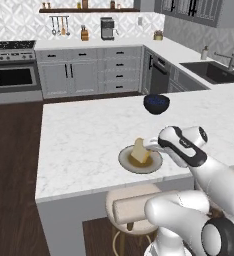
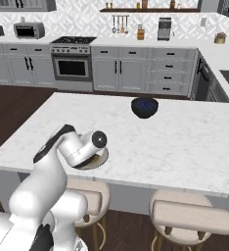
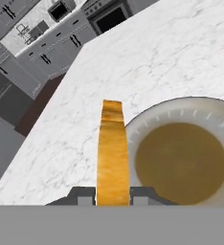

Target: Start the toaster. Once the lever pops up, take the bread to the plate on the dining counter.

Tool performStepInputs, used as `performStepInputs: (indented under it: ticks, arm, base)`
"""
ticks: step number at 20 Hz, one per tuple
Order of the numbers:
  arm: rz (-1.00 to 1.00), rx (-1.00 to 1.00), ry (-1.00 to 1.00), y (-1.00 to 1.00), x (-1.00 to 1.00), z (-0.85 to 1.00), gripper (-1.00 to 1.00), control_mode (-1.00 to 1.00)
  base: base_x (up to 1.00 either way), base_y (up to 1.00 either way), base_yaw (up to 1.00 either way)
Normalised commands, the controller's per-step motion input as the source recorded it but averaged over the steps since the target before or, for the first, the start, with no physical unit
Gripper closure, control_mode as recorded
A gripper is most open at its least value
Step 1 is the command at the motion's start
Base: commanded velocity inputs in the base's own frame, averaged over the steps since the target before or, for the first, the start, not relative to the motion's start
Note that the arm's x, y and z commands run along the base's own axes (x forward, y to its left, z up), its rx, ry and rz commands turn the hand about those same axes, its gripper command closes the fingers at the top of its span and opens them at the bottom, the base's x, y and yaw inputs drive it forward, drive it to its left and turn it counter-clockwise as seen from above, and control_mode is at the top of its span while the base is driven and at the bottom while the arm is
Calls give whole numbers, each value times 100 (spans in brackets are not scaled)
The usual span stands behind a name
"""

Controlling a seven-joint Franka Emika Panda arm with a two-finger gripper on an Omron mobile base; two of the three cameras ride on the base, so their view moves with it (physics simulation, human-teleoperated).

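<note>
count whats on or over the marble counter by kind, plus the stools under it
plate: 1
bread, held in the shut jaws over the plate: 1
dark blue bowl: 1
stools: 2
total: 5

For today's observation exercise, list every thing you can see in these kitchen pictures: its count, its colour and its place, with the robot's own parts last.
bread: one slice, pale yellow with golden crust, held upright over the plate.
plate: one, grey-beige rim and brown centre, near edge of the dining counter.
dining counter: one, white grey-veined marble.
bowl: one, dark blue, farther back on the counter.
stools: two, beige seats, below the counter's near edge.
stove: one, steel with a black oven door, back wall.
sink: one, dark, right worktop.
gripper: one, dark fingertips, shut on the bread.
</note>
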Motion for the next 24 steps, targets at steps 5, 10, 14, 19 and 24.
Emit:
performStepInputs:
  ticks: [5, 10, 14, 19, 24]
  arm:
    - [0, 0, 2, 0, 21, -19, 100, -100]
    - [0, 0, 1, 0, 15, -26, 100, -100]
    - [0, 0, 0, 0, 7, -18, 100, -100]
    - [2, 0, 1, 0, 22, -3, 100, -100]
    - [2, 0, 0, 0, 24, -10, 100, -100]
  base:
    - [0, 0, 0]
    - [0, 0, 0]
    - [0, 0, 0]
    - [0, 0, 0]
    - [0, 0, 0]
